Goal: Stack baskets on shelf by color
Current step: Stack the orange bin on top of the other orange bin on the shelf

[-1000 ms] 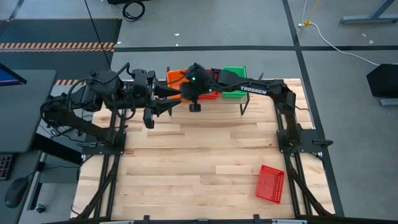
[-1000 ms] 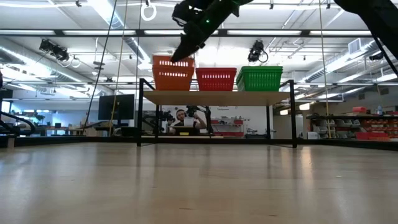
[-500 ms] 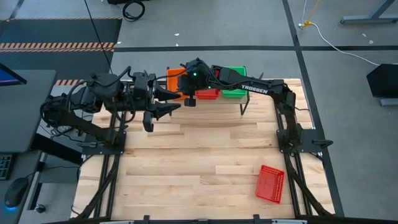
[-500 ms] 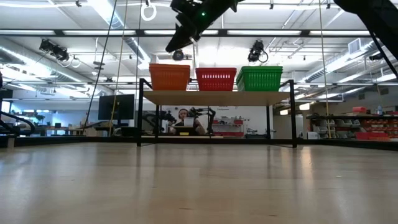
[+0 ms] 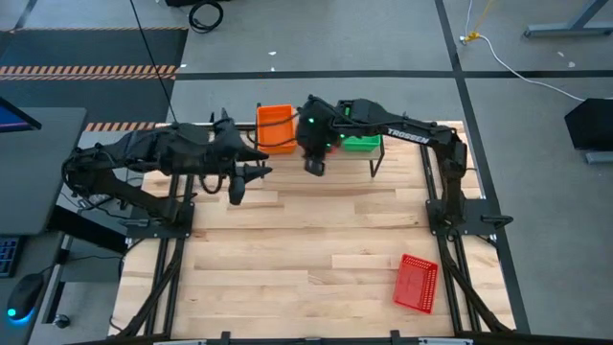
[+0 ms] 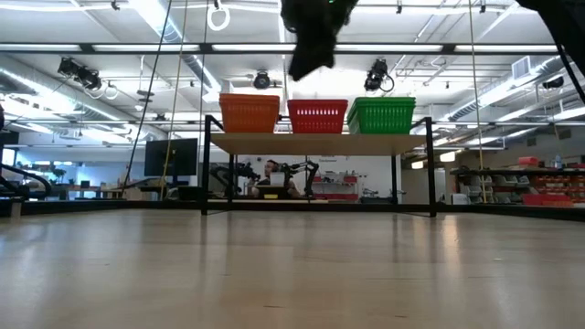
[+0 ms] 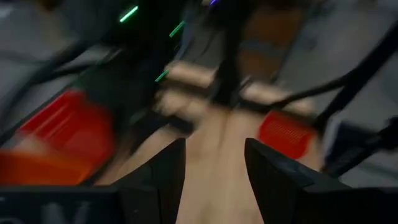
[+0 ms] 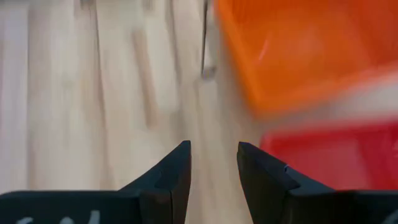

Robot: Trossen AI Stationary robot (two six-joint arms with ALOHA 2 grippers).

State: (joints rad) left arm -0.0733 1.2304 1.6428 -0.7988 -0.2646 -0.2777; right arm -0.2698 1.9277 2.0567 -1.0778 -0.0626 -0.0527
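Already sorted by color, orange [image 6: 249, 113], red [image 6: 317, 116] and green baskets [image 6: 381, 114] line the shelf [image 6: 318, 143]; one red basket [image 5: 416, 283] waits on the worktop [image 5: 306, 240] — both claws, right [image 5: 315, 165] and left [image 5: 251, 177], hover apart, empty.

shelf [image 5: 383, 153] top filled by three basket stacks [image 6: 316, 115], open tabletop [image 5: 306, 240], lone red basket [image 5: 417, 283] near corner
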